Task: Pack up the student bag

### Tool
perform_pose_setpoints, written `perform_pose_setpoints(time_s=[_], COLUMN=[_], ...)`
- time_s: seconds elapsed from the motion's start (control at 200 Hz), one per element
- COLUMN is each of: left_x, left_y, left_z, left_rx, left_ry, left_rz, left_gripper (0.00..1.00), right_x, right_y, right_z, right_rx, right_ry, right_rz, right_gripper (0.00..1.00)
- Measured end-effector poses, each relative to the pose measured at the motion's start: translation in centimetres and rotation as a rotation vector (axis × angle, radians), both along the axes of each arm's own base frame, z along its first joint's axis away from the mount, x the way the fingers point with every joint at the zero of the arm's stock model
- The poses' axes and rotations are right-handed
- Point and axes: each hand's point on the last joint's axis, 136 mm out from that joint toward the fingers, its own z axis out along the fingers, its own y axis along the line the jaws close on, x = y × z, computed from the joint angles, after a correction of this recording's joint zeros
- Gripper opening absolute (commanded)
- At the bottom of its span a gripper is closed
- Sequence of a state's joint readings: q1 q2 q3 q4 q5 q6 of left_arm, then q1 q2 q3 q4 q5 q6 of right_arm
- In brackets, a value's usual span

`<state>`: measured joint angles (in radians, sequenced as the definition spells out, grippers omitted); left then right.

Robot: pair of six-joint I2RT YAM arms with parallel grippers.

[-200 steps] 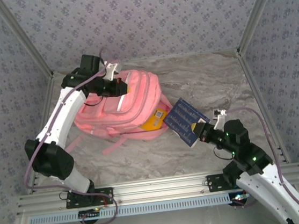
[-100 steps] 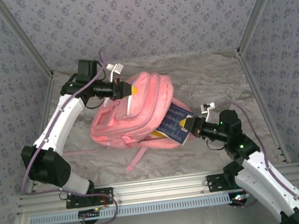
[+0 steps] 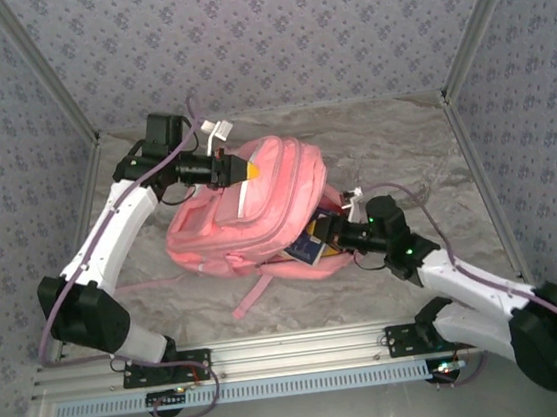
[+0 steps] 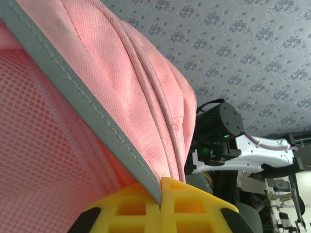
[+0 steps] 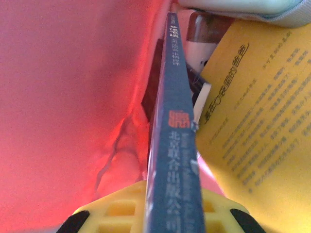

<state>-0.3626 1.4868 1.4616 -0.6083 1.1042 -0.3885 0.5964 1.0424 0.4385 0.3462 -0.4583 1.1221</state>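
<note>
Looking down from the top external view, the large soft pink fabric student bag (image 3: 259, 211) lies on the marbled grey counter (image 3: 413, 153), left of centre, with a loose pink strap (image 3: 253, 294) trailing toward the near edge. The left claw (image 3: 238, 169) reaches in from the far left and is closed on the bag's upper far edge, lifting that part. The right claw (image 3: 322, 234) comes in from the near right and sits at the bag's right-hand opening, clamped on a thin dark blue rectangular book (image 3: 304, 250) whose near corner pokes out of the opening. At the left wrist, the left claw (image 4: 160, 194) shows its yellow fingers (image 4: 131, 208) pressed together on the grey stitched trim (image 4: 73, 82) of the student bag (image 4: 136, 82), with pink mesh to the left of the trim and folded pink fabric to the right; the right arm (image 4: 233, 145) stands beyond the bag. At the right wrist, the right claw (image 5: 170, 199) pinches the dark blue book (image 5: 172, 121) edge-on between its yellow fingers (image 5: 116, 208), the book standing upright and reaching into the bag. Pink lining of the student bag (image 5: 73, 97) glows on the left, and a yellow printed paper booklet (image 5: 252, 136) lies just beside the book on the right.
</note>
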Motion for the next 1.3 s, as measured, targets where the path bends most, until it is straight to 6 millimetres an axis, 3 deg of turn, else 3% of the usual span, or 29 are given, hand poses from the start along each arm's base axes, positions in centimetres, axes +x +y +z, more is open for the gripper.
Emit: perform_pose_setpoints(time_s=[0.125,0.36,0.515,0.654,0.844,0.954,1.124,1.299], left_x=[-0.2,-0.3,-0.3,-0.4,0.1,0.4,0.6,0.1], left_y=[-0.1,-0.1,-0.1,-0.1,0.4,0.6,0.8,-0.4], left_z=[0.1,0.2,0.1,0.2,-0.4,-0.6,-1.2,-2.9], left_rx=[-0.004,-0.012,-0.013,-0.013,-0.010,-0.004,0.024,0.086], left_ry=[-0.003,-0.005,0.003,0.002,0.009,0.013,0.009,0.001], left_rz=[-0.002,-0.002,0.001,0.002,0.026,0.043,0.070,0.076], left_gripper=[0.00,0.00,0.00,0.00,0.00,0.00,0.00,0.00], right_x=[2.4,6.9,8.7,8.6,6.5,5.0,1.4,-1.0], right_y=[2.5,7.9,9.6,9.3,5.9,2.9,-3.2,-10.0], right_z=[-0.6,-1.4,-2.3,-1.9,0.8,2.0,2.2,4.4], right_rx=[-0.024,-0.038,-0.040,-0.069,-0.082,-0.095,-0.176,-0.267], right_ry=[-0.015,-0.036,-0.029,-0.058,-0.153,-0.224,-0.322,-0.399], right_rz=[-0.024,-0.042,-0.052,-0.052,-0.088,-0.146,-0.268,-0.455], right_gripper=[0.00,0.18,0.61,0.75,0.80,0.74,0.70,0.65])
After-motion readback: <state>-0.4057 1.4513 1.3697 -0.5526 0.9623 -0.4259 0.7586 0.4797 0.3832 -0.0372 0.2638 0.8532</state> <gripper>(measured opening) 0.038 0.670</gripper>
